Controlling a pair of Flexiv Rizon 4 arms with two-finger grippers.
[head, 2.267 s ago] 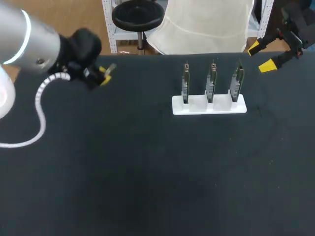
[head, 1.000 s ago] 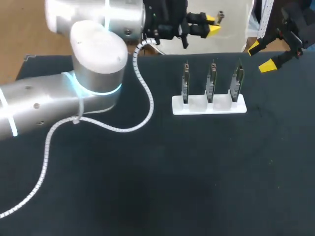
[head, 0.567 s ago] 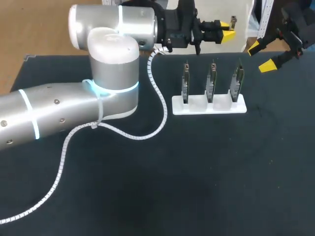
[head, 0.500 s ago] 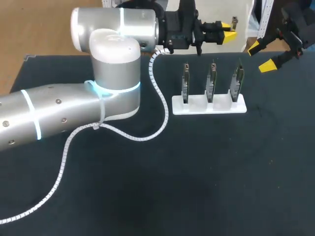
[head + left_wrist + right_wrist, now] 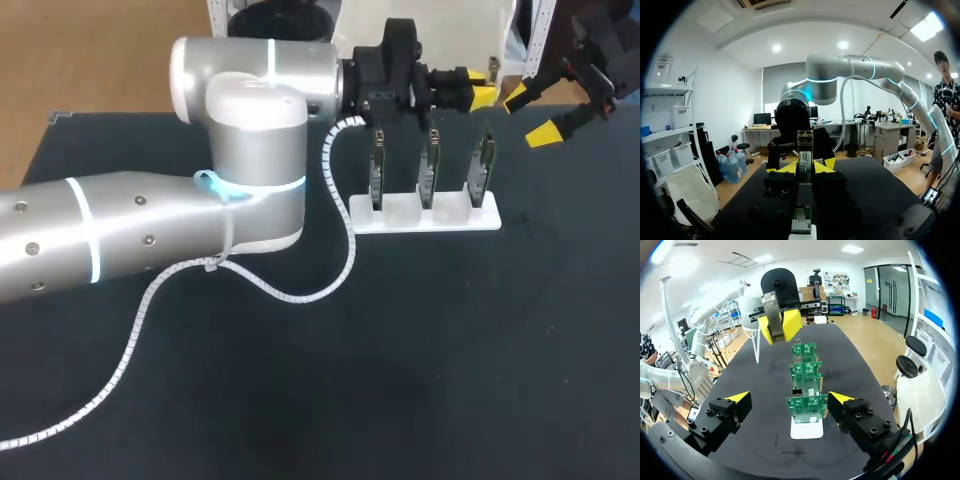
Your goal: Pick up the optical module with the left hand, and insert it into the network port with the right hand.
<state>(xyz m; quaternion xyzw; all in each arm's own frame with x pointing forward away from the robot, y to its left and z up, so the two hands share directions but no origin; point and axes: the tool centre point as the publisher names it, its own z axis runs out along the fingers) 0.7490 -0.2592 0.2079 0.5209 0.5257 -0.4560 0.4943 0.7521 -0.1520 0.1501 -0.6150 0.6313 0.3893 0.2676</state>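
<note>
"Where was the optical module (image 5: 805, 156)?"
"Clamped between the left hand's (image 5: 482, 97) yellow tips, above the white rack (image 5: 425, 216) of three boards (image 5: 428, 165) (toward the desk's (image 5: 300, 400) one o'clock)."
"And the right hand (image 5: 530, 115)?"
"Fingers apart, at two o'clock, beyond the rack."

left arm (image 5: 150, 235): enters from the left, stretched past the middle, wrist level | left gripper (image 5: 482, 97): yellow tips pointing right, clamped from both sides on the optical module (image 5: 805, 149) | right arm (image 5: 603, 45): at far right corner | right gripper (image 5: 530, 114): fingers spread wide
</note>
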